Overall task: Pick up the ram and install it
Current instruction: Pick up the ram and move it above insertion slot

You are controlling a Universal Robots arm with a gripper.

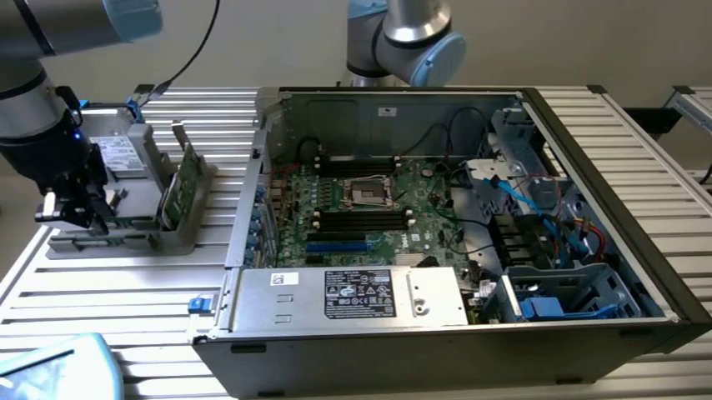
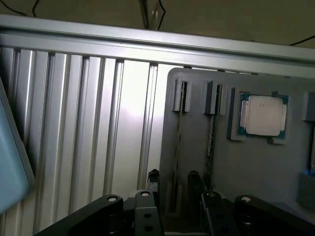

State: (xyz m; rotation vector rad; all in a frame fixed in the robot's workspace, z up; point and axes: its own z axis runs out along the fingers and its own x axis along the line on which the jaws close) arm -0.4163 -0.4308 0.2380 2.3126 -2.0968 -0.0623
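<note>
Elevated oblique overview; wrist close above tray (image 2: 266, 172)

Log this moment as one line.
gripper: open, above gray holder | ram: on edge in holder slot, in line with finger gap, ungripped | processor chip: in holder pocket

The table (image 1: 112, 283) under me is ribbed silver metal, its slats catching soft, pale light. Behind it stands a plain, dull beige-grey wall (image 1: 278, 33).

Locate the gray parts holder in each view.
Exterior view: the gray parts holder sits at the exterior view's left, beside the open computer case.
Wrist view: the holder lies under the gripper, carrying the processor chip.
Shared landmark: the slatted table under the holder.
</note>
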